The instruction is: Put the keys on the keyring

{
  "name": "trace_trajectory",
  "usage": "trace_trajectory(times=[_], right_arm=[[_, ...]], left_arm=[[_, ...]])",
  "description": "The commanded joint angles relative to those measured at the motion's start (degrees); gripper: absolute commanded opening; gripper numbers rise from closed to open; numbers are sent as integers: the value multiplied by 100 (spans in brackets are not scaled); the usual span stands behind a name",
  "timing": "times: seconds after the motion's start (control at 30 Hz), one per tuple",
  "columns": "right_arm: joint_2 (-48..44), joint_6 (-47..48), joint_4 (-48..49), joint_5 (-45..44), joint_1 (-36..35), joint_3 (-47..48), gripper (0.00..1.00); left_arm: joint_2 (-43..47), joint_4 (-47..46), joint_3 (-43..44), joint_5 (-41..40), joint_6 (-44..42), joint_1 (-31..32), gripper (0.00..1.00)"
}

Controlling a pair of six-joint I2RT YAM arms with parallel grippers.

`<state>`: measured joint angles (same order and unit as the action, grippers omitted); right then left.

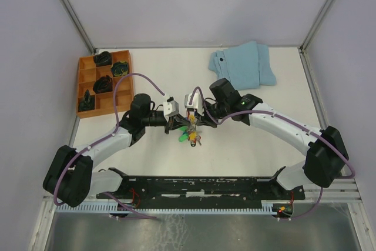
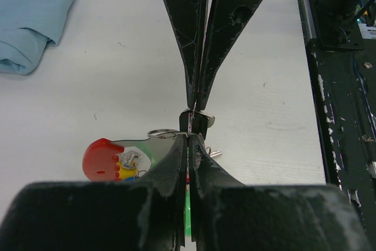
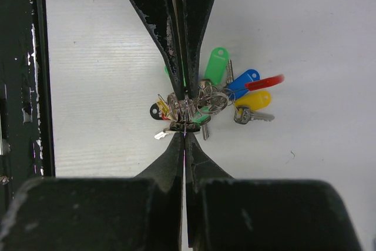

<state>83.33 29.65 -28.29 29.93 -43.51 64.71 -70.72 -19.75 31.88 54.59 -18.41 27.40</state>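
The keys [image 1: 191, 136] hang as one bunch at the table's middle, between both grippers. In the right wrist view the keys [image 3: 226, 89] show green, blue and yellow heads, with several small metal rings. The keyring [image 2: 103, 158], a red-and-grey loop, lies in the bunch; its red end also shows in the right wrist view [image 3: 269, 80]. My left gripper [image 2: 189, 135] is shut on a thin metal ring of the bunch. My right gripper [image 3: 184, 133] is shut on the small metal rings, tip to tip with the left gripper. Both grippers [image 1: 176, 123] [image 1: 197, 120] hold well above the table.
An orange compartment tray [image 1: 82, 63] with dark lumps [image 1: 103, 83] stands at the back left. A folded light-blue cloth [image 1: 244, 66] lies at the back right and also shows in the left wrist view [image 2: 32, 16]. The black base rail [image 1: 200, 183] runs along the near edge.
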Motion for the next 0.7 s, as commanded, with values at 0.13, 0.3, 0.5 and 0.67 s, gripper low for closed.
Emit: trace_trajectory(times=[0.13,0.3,0.5,0.67], right_arm=[[-43,-82,245,207,-53,179,1],[-12,-82,231,185,-60,183,1],[-40,-31,-27,-47,-61,235,1],[-83,-18,-135,-136,-62,254,1]], left_arm=[[-3,-188,251,321,-155,-6,3],[-1,-187,250,356,-155,0,3],[5,-187,249,282,-154,-5,3],[-11,-187,257,231,-139,-7,3]])
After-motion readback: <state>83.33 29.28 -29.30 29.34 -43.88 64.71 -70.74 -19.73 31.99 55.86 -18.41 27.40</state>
